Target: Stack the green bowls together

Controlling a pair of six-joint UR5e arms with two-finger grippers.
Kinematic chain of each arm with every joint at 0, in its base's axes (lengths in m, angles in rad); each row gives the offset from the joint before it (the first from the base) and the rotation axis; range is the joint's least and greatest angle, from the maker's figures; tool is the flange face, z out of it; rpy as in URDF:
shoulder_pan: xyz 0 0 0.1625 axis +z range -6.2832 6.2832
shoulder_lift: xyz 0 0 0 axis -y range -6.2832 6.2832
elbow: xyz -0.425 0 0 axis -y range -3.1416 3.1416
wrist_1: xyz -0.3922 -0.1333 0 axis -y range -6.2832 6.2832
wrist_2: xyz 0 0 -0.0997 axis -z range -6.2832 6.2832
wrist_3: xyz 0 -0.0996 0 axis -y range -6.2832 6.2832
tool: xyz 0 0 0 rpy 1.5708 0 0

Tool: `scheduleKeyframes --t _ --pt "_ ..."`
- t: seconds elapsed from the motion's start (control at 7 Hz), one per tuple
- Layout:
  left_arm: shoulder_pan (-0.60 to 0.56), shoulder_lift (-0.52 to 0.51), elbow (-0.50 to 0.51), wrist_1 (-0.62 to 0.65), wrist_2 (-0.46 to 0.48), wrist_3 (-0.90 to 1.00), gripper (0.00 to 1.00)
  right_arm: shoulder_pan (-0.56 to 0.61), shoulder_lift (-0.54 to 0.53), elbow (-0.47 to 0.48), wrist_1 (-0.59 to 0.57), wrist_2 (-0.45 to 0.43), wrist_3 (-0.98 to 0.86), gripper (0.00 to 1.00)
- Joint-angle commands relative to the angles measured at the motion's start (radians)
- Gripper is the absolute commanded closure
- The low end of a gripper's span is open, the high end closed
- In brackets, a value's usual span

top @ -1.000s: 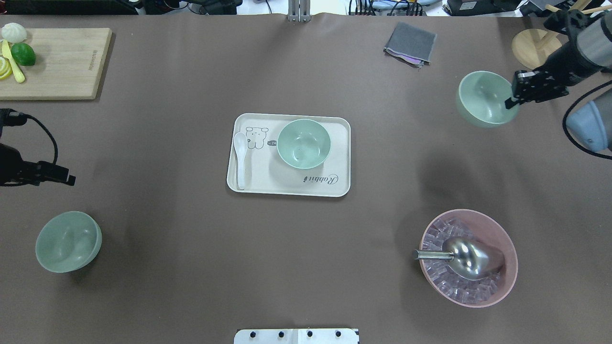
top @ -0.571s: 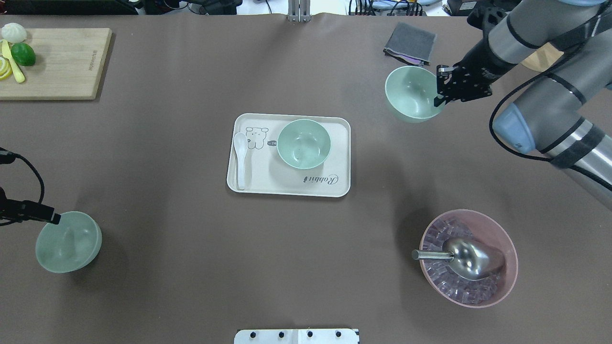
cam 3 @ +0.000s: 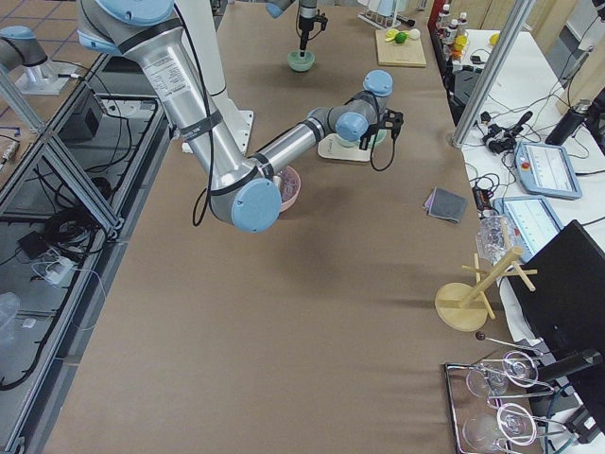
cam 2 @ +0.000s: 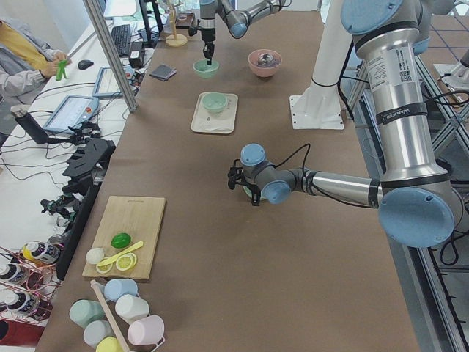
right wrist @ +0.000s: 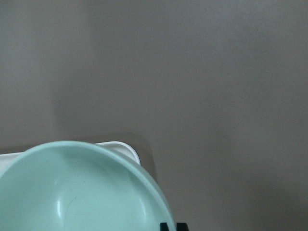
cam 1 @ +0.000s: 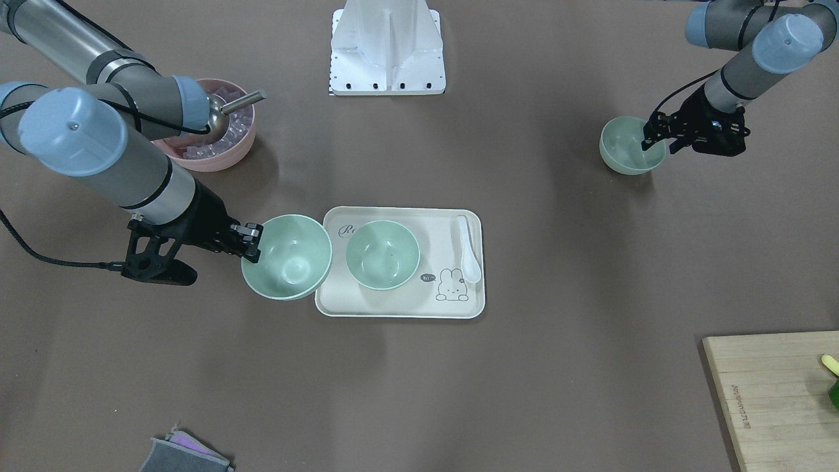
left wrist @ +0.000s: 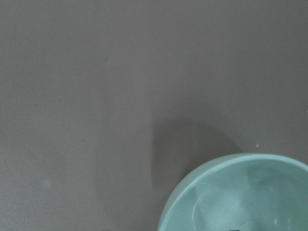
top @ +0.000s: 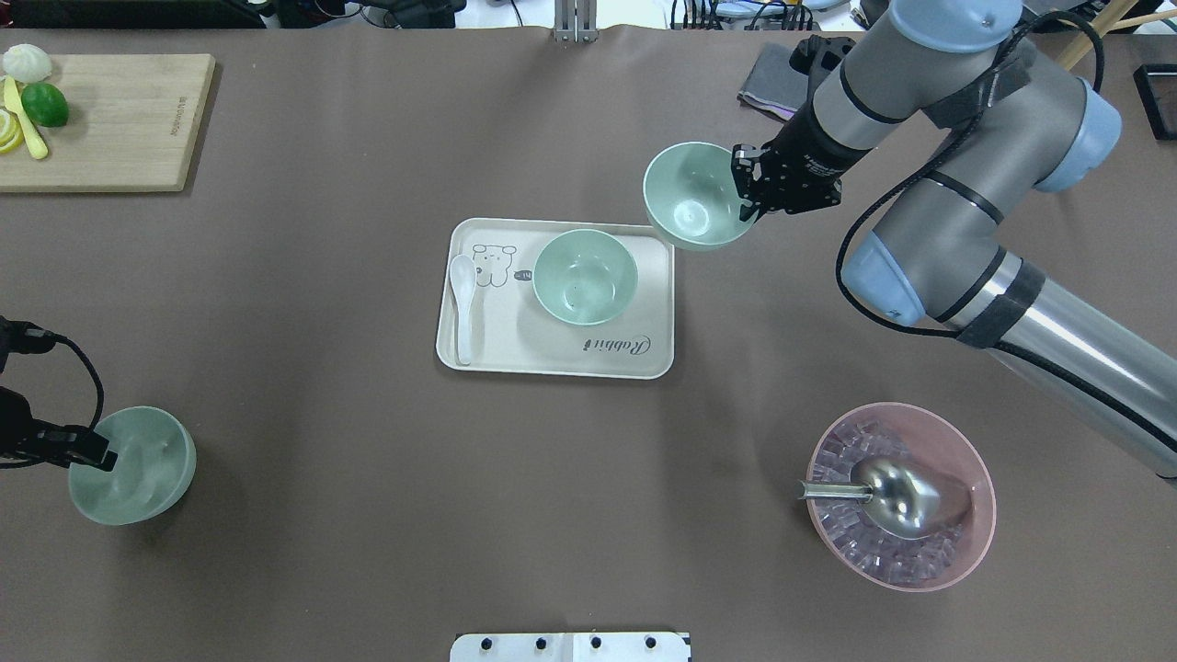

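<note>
Three pale green bowls show. One green bowl (top: 585, 277) (cam 1: 382, 254) stands on the cream tray (top: 552, 363). My right gripper (top: 745, 198) (cam 1: 251, 242) is shut on the rim of a second green bowl (top: 696, 196) (cam 1: 286, 257) and holds it in the air at the tray's far right corner; it fills the lower left of the right wrist view (right wrist: 72, 192). The third green bowl (top: 133, 464) (cam 1: 632, 145) stands on the table at the near left. My left gripper (top: 97, 450) (cam 1: 655, 144) is open, with its fingers on either side of that bowl's rim.
A pink bowl (top: 984, 478) with ice cubes and a metal scoop stands at the near right. A white spoon (top: 462, 303) lies on the tray's left side. A cutting board (top: 119, 119) with fruit is at the far left, a grey cloth (top: 768, 83) at the far right.
My right arm has carried its green bowl leftward from the far right edge to the tray's corner. My left gripper has moved nearer and down onto the near-left bowl's rim.
</note>
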State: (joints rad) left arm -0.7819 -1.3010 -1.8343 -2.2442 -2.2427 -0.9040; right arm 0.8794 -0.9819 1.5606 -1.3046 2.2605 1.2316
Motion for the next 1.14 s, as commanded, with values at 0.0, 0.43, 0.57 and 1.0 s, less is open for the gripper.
scheduleKeyframes --t 0.0,0.43,0.57,1.0 --pt "0.003 -0.015 0.012 0.0 -0.069 0.0 1.0 -0.048 0.054 -0.045 0.007 -0.048 0.045 1.0" --pt "-0.016 -0.145 0.012 0.041 -0.191 -0.064 1.0 -0.1 0.092 -0.051 0.007 -0.078 0.107 1.0" --pt "-0.028 -0.191 0.012 0.075 -0.193 -0.064 1.0 -0.121 0.106 -0.057 0.007 -0.082 0.114 1.0" --pt "-0.068 -0.265 0.012 0.144 -0.198 -0.066 1.0 -0.164 0.151 -0.135 0.086 -0.108 0.161 1.0"
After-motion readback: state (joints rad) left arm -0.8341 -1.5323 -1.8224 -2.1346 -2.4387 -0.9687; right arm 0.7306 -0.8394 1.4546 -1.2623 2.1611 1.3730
